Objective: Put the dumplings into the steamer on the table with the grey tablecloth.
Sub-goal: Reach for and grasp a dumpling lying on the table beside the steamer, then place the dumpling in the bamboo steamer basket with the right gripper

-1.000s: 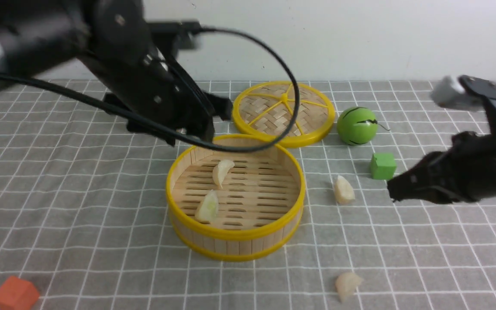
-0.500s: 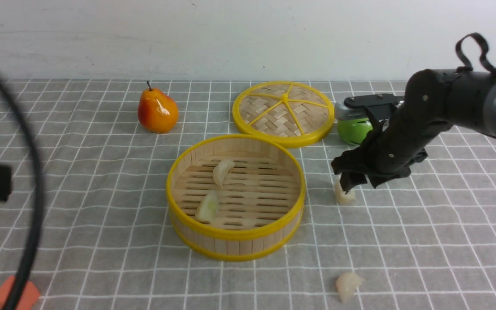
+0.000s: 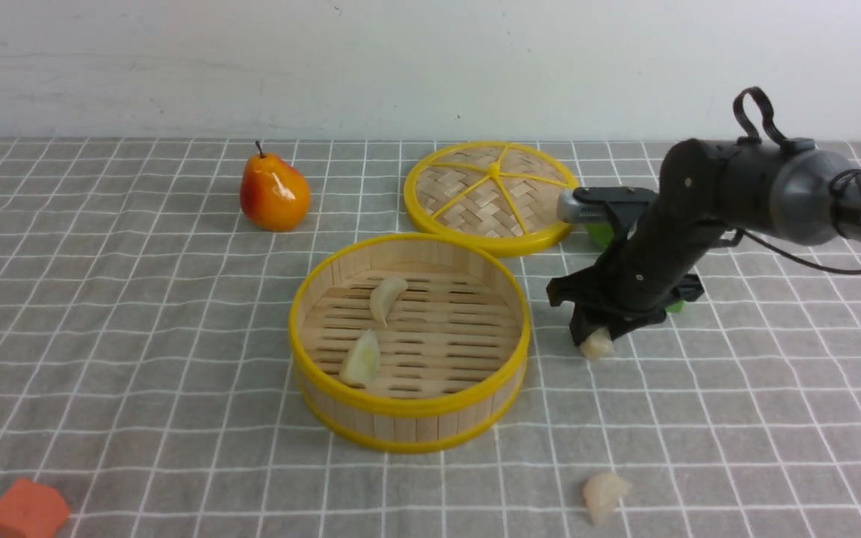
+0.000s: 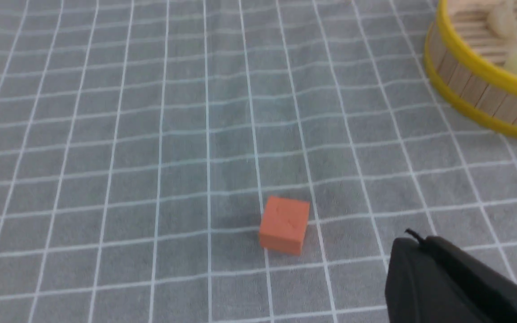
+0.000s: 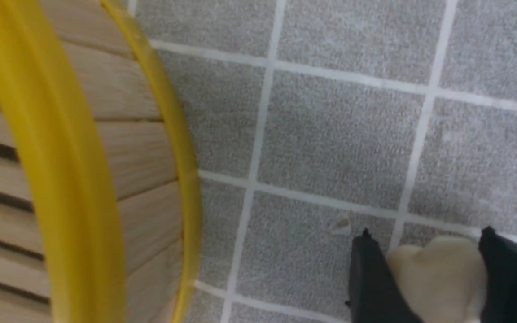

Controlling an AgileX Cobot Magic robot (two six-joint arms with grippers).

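Pinch on a dumpling just right of the steamer

My right gripper [image 3: 593,338] is down on the grey tablecloth [image 3: 139,314], its fingers [image 5: 375,278] set narrow either side of a dumpling [image 5: 438,276]. Both look to touch it. It lies on the cloth near the steamer [image 3: 409,418] wall, not against it. The left gripper [image 4: 413,244] is closed and empty, off by the orange cube [image 4: 284,225]. Two dumplings [image 3: 386,297] lie on the steamer floor, and a last dumpling [image 3: 605,495] waits on the surface [image 3: 737,448] nearer me.

I judge this to be the grasp. To do it well I would finish the squeeze gently, since the piece looks rounded and could squirt out. Then I would lift straight up, clear the yellow rim [image 5: 61,179] before crossing, and release low over bare slats, away from the two inside.
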